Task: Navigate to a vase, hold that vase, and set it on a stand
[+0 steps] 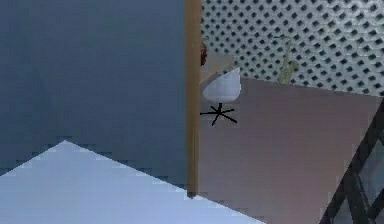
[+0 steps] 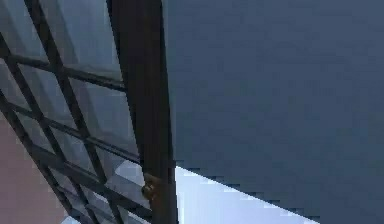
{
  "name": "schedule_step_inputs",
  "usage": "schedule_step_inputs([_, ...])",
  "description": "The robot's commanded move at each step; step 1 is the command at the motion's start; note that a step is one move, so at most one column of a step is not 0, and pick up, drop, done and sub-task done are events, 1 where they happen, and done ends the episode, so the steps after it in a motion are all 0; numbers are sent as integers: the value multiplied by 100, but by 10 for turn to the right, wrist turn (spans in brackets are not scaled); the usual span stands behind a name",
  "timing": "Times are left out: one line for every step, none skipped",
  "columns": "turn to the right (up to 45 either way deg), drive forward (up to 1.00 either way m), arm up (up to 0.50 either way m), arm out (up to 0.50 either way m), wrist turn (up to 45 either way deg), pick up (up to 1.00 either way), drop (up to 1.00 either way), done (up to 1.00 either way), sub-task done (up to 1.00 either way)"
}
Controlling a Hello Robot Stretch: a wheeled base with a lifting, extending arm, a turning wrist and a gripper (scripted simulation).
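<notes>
Past the wooden door frame (image 1: 192, 100), a thin pale yellow-green shape (image 1: 288, 62) stands against the lattice-patterned wall (image 1: 310, 40) at the far side of the room beyond. It is too small for me to tell what it is.
A blue-grey wall (image 1: 90, 70) blocks the forward view's left. Beyond the doorway, a white swivel chair (image 1: 220, 88) on a black star base stands on brownish floor (image 1: 280, 150). A dark-framed glazed door (image 2: 90, 110) with a brass knob (image 2: 150, 187) stands close by, and its edge (image 1: 360, 190) shows low in the forward view's right. Pale floor (image 1: 80, 190) lies underfoot.
</notes>
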Motion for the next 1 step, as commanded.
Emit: schedule_step_inputs([300, 0, 0, 0, 0, 0, 0, 0, 0])
